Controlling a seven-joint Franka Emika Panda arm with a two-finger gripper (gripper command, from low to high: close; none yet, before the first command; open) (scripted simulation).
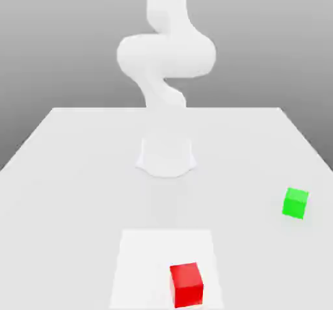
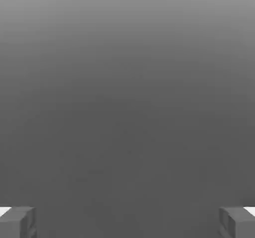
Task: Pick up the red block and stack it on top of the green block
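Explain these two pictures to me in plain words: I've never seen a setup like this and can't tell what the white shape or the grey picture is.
These are computer-simulated pictures of one robot arm at work. In the exterior view, the tall white curved shape is the arm, standing on a round base on a pale table. Two small cubes lie on the table, apart from each other: a red block near the front, on a lighter square patch, and a green block toward the exterior view's right. The grey picture comes from a camera on the arm's hand. The two grey pieces at its corners are the fingers of the gripper, spread wide open. Nothing is between them, so nothing is held.
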